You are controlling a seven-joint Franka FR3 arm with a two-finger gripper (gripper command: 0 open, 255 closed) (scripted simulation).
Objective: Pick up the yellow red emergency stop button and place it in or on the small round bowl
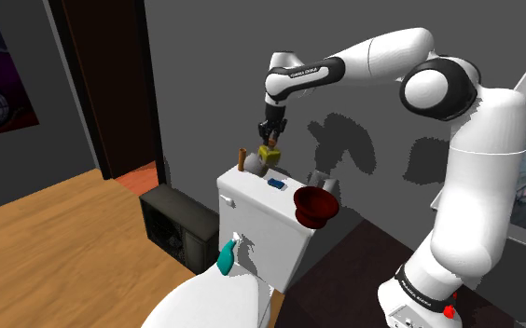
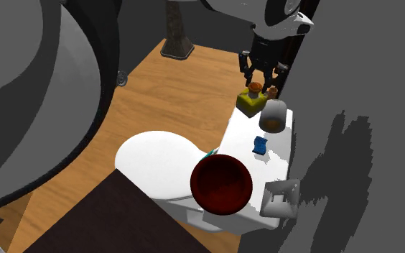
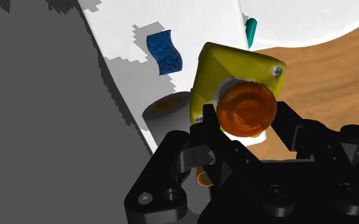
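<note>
Clasping yellow-orange stop button point(image 3: 232, 73), tool point(image 3: 246, 122) above white tank point(image 2: 278, 154).

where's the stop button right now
Shoulder view: the button is clasped in the gripper over the left end of the tank, beside the grey cup; the red bowl is at its right end.

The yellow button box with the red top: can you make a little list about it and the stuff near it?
button box: yellow, with an orange-red cap
jaws: shut on the cap
height: seems to hang just above the white tank
bowl: dark red, round, empty, at the tank's other end
in between: blue piece, grey cup on its side
</note>
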